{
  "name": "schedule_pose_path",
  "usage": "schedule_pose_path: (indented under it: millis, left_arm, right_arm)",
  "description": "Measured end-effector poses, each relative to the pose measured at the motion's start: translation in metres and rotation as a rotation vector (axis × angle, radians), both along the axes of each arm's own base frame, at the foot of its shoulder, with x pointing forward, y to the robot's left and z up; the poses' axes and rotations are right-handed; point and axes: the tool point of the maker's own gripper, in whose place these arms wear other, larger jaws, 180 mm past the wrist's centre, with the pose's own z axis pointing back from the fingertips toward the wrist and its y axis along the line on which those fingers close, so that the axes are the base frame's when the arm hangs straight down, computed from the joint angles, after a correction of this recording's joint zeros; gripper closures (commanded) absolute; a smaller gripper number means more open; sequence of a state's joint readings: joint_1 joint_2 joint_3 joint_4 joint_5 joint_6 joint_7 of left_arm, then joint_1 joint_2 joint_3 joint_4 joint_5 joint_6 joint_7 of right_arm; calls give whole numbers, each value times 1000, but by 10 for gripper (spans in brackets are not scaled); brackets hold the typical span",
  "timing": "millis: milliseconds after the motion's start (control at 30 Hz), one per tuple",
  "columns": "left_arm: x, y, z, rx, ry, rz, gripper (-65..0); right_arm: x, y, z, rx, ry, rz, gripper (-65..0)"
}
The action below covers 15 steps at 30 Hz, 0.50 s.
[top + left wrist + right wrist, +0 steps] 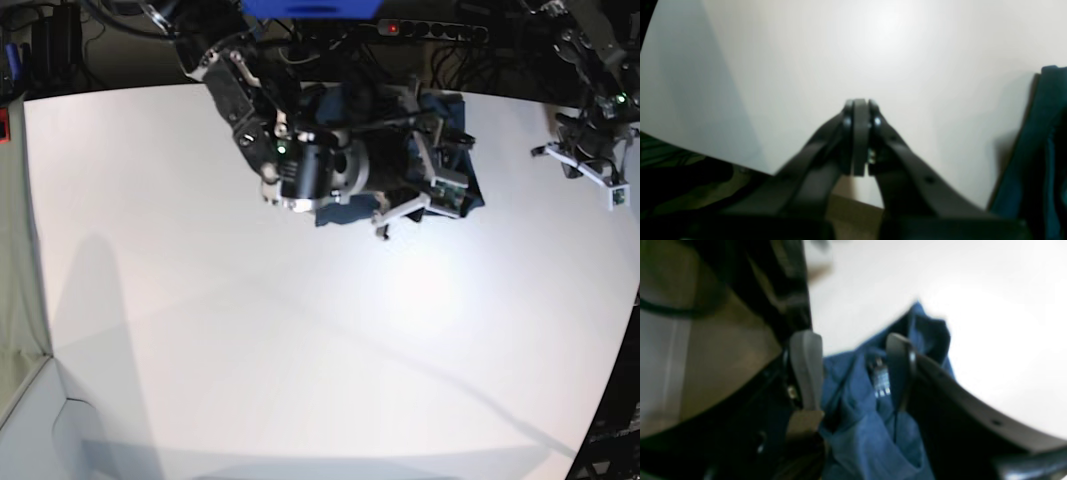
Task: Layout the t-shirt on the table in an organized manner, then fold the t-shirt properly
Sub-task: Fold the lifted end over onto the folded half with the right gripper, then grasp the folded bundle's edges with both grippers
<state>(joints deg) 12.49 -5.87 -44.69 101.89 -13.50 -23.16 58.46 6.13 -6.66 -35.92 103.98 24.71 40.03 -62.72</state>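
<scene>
The dark navy t-shirt (867,426) lies bunched on the white table (990,306), its pale collar label (882,384) facing up. In the right wrist view my right gripper (853,366) stands open high above the crumpled cloth, one finger on each side of the collar area. In the base view the t-shirt (455,140) sits at the far middle of the table (300,330), partly hidden by my right arm (320,165). My left gripper (860,105) is shut and empty over bare table, with the t-shirt's edge (1045,133) off to its right.
The table's curved edge (706,156) runs close below my left gripper, with dark floor beyond it. My left arm (590,135) hangs near the table's far right edge. Cables and a power strip (430,28) lie behind the table.
</scene>
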Motion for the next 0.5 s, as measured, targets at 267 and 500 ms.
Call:
schedule_pose_path:
  millis: [267,500]
  left_arm:
    - [0,1,1,3,-2,3,-4]
    - [0,1,0,1,0,3,-5]
  right_arm:
    - [47,-77,-30,-81,44,-240,-321]
    - [78,-142,-47,-131,74,-426,-320]
